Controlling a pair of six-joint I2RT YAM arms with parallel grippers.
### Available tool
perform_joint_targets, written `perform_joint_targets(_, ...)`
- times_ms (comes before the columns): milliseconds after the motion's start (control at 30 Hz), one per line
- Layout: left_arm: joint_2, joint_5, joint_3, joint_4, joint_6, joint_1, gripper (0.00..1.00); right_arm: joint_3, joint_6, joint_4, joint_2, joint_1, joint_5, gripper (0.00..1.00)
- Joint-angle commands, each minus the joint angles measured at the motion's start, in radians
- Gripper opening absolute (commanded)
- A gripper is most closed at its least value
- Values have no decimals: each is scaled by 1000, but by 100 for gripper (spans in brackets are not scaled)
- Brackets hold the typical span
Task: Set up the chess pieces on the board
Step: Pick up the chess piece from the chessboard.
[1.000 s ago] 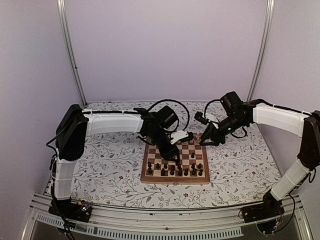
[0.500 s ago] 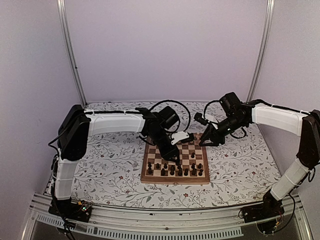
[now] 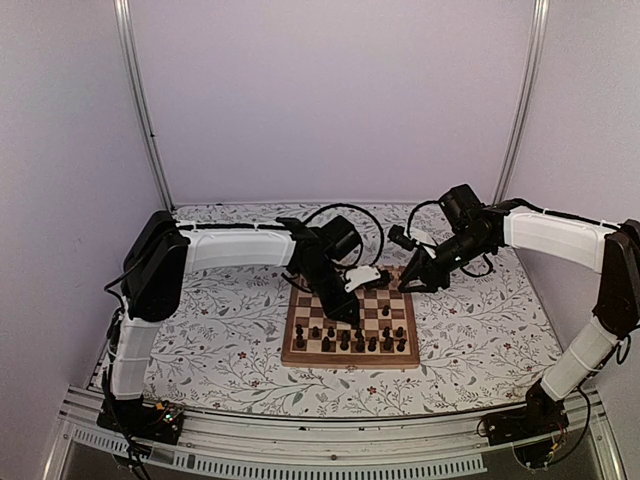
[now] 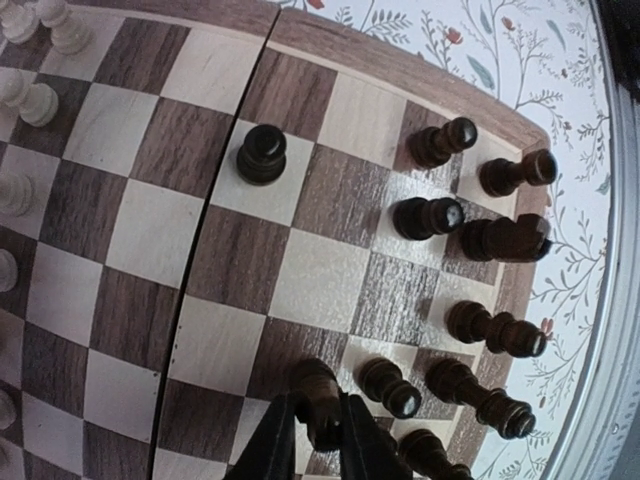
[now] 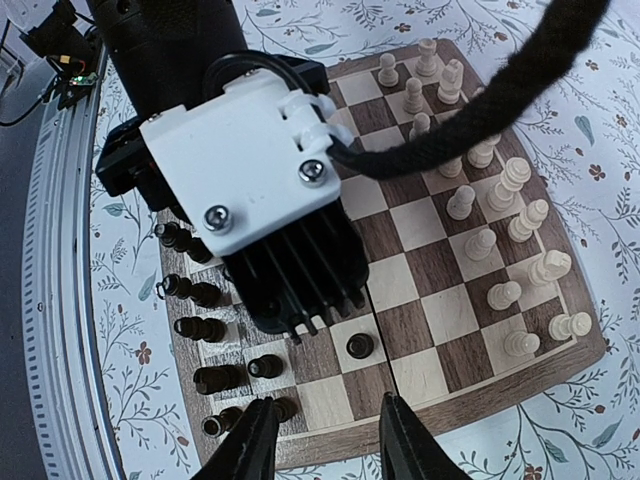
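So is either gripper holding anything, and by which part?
The left gripper pinches a dark piece by its upper part; the right gripper holds nothing.

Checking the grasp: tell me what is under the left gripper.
A dark piece stands there on the board, with the left fingers pinching its sides. Its base and the square beneath it cannot be seen, because the fingers cover them.

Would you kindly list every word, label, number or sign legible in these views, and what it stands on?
None can be read.
The chessboard shows no letters or numbers on its rim.
The white mount on the left wrist shows only screws.
The circuit board at the left arm's base is too small to read.
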Motion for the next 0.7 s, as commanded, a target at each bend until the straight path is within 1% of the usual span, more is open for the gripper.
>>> perform_joint_targets(0, 6, 17, 30, -9, 9, -11, 17, 26, 7, 1, 18, -3, -22, 37)
perform_joint_targets(67, 5, 18, 33, -10, 8, -11, 13, 26, 7, 1, 19, -4, -23, 36)
perform_joint_targets(200, -29, -12, 26, -9, 2, -4, 9, 25, 7, 1, 16, -3, -20, 36)
perform_joint_targets(333, -116, -68, 0, -13, -7, 6, 8, 26, 7, 2, 19, -3, -19, 36)
perform_joint_targets(467, -195, -121, -32, -52, -17, 9, 8, 31, 7, 3, 24, -4, -19, 36)
perform_joint_targets(567, -263, -131, -91, -64, -44, 7, 8, 34, 7, 2, 24, -4, -14, 36)
perform_joint_targets(667, -336, -136, -185, -61, -77, 1, 8, 35, 7, 1, 21, -4, -6, 36)
